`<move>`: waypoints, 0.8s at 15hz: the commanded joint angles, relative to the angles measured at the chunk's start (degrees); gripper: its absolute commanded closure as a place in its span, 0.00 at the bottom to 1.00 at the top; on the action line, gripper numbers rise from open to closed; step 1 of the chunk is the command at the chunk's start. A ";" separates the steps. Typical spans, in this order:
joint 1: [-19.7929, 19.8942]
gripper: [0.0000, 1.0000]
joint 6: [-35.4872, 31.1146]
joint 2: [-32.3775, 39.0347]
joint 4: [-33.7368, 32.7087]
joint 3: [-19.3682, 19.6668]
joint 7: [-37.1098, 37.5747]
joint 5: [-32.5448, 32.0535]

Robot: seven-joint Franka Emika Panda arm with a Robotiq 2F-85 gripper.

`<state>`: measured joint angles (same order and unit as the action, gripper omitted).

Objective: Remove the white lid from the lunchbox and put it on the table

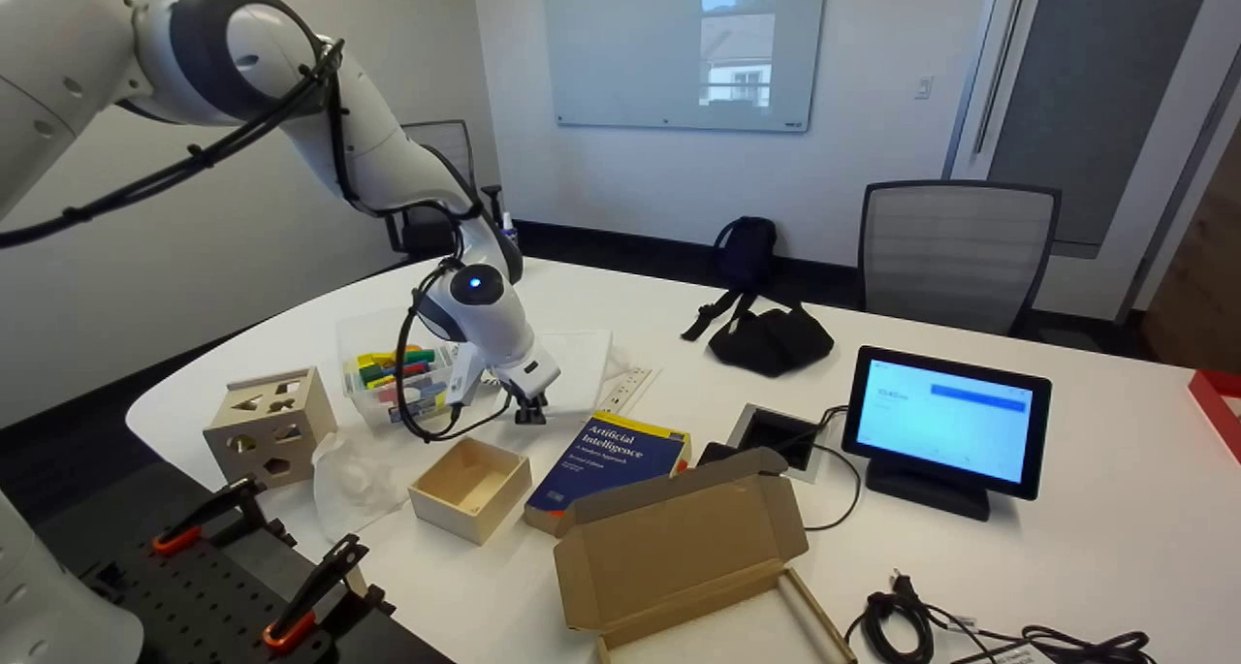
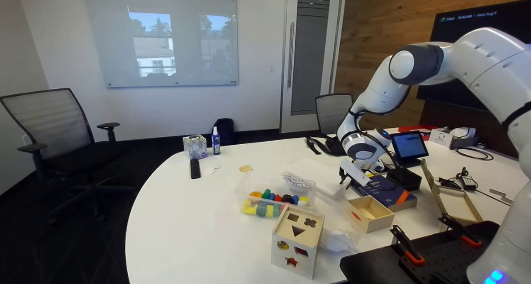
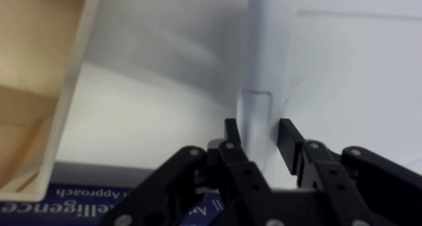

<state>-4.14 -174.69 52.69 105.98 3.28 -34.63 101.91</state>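
In the wrist view, the white lid (image 3: 356,77) is cut off at the right; its edge is seen between the separated fingers of the gripper (image 3: 258,127); whether it is clamped cannot be told; at centre of an exterior view, coloured blocks (image 2: 278,198) are contained in the translucent lunchbox (image 2: 259,179).

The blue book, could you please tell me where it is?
In an exterior view, the blue book lies on the table below picture centre, right of the open wooden box.

One table (image 2: 186,234), two wooden boxes (image 1: 448,515), two clamps (image 1: 318,586), one book (image 1: 606,465).
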 commanded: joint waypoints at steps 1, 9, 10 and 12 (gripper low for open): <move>0.46 0.34 -0.43 -1.82 0.08 -0.04 2.74 -0.78; -0.18 0.00 1.08 -17.24 12.45 -1.26 4.37 -7.90; 0.13 0.00 3.20 -19.24 15.28 -1.95 5.89 -12.41; -1.38 0.00 6.77 -23.01 21.45 -1.04 12.06 -22.29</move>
<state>-3.97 -172.66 37.97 116.15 1.87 -29.28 89.87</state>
